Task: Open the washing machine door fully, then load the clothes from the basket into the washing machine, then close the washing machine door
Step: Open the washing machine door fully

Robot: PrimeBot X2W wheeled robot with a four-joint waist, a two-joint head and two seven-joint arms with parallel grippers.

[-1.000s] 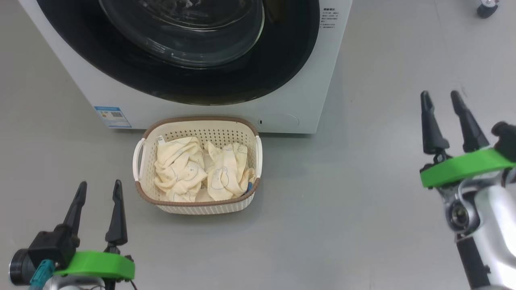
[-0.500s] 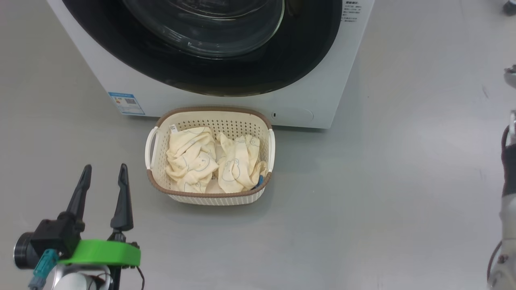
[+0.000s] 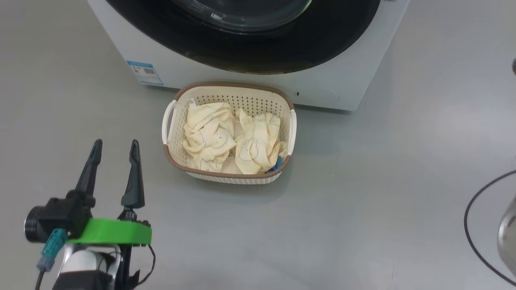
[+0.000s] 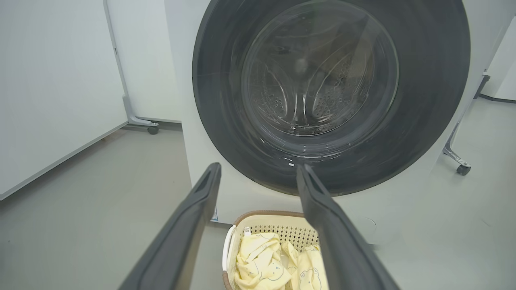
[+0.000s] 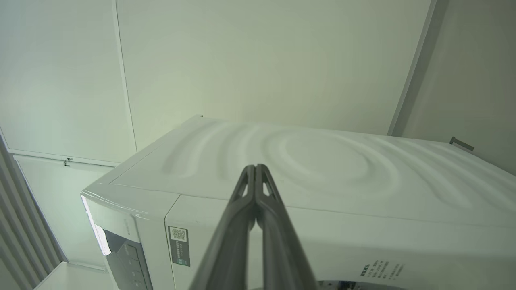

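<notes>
- Before the washing machine (image 3: 354, 80), grey floor (image 3: 363, 181) lies open on both sides of the basket (image 3: 229, 86). It is widest toward the robot's right, where a black cable (image 3: 469, 225) loops at the head view's edge.
- Against the machine's base, the basket's far rim sits just beside the white front, under the washing machine door (image 4: 330, 80). That door is ajar, standing slightly out from the front, and a blue label sticker (image 3: 145, 72) marks the base's left corner.
- Left of the machine, the left wrist view shows a white panel (image 4: 60, 80) on castors, with a strip of floor between them. A castor leg (image 4: 457, 161) stands on the machine's other side.
- The left gripper (image 3: 116, 141) hovers over the floor near the basket's left handle, apart from it, with its fingers released, spread and empty.
- The right gripper (image 5: 254, 167) points over the machine's white top, its fingers clenched tip to tip on nothing.
- The basket holds the clothes (image 3: 209, 133), crumpled pale yellow garments covering its floor. A small blue piece (image 3: 277, 165) lies at its near right corner.
</notes>
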